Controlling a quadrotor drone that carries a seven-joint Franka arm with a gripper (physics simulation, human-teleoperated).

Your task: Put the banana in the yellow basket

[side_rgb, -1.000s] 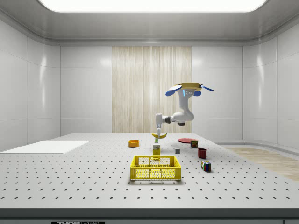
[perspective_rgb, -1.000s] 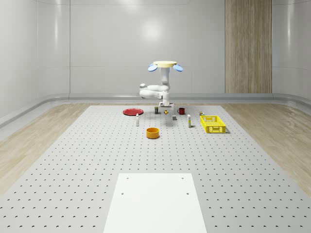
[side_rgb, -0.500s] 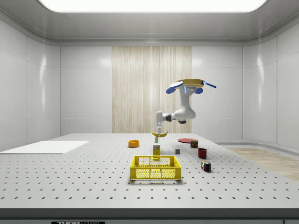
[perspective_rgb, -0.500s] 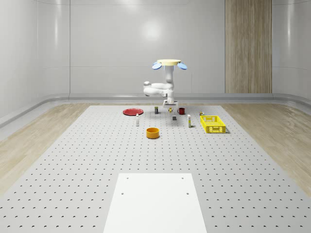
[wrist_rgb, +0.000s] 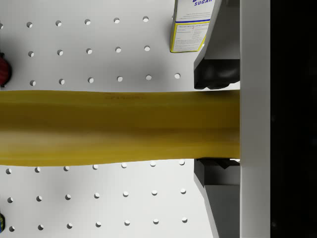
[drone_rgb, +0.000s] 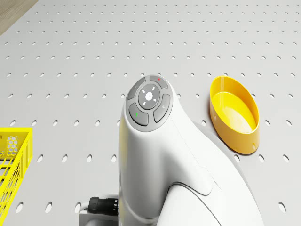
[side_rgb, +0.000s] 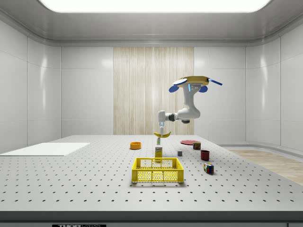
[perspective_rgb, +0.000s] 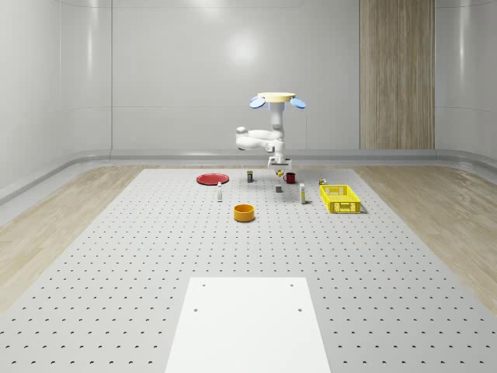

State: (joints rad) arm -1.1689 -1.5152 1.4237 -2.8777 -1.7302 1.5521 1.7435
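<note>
The banana is a long yellow fruit held crosswise between my gripper fingers, which are shut on it. In the side view the banana hangs under the gripper, above the sugar box and behind the yellow basket. In the whole-scene view the drone hovers over the far part of the table, with the gripper and banana next to the red mug. The yellow basket sits to the right of them and nearer the camera.
An orange bowl, a red plate, a white bottle and a sugar box stand on the perforated table. A Rubik's cube and a grey cube lie near the mug. The drone view has the bowl and a basket corner.
The drone and arm have shifted toward the whole-scene view's right, nearer the basket, carrying the banana. The banana now hangs slightly higher above the table.
</note>
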